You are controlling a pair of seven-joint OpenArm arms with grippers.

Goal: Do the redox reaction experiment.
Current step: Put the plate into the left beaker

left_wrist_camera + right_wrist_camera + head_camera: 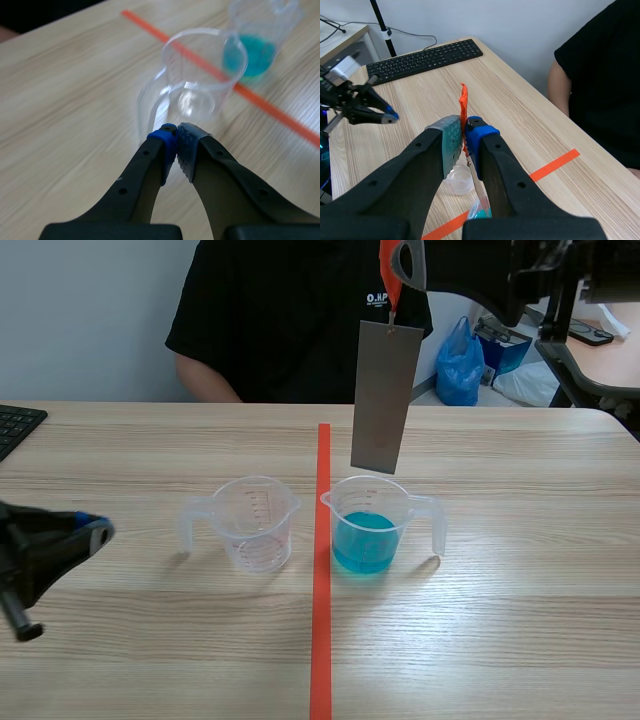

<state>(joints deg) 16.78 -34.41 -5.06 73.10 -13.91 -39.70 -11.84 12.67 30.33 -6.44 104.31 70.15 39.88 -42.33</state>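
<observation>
Your right fingers (397, 270) (468, 142) are hanging high over the desk (520, 620), and they are pinching tight on an orange tag (388, 285) (464, 105). A flat grey plate (385, 395) is hanging straight down from that tag, right under those fingers. The bottom edge of the plate is floating just above the cup with blue water (372, 525) (260, 30) and is not touching the water. That cup is sitting on the desk straight below your right fingers, with its handle pointing away from the empty cup (255, 522) (200, 85). The empty cup is standing just beside it, and the two cups are not touching. Your left fingers (95, 530) (175, 142) are squeezing together with nothing between them. They are moving fast above the desk, and the empty cup is just ahead of their tips, with the blue cup farther ahead past it. A black keyboard (15, 425) (425, 59) is lying far out past your left fingers. A person (280, 310) in a black shirt is sitting across the desk, behind the hanging plate.
</observation>
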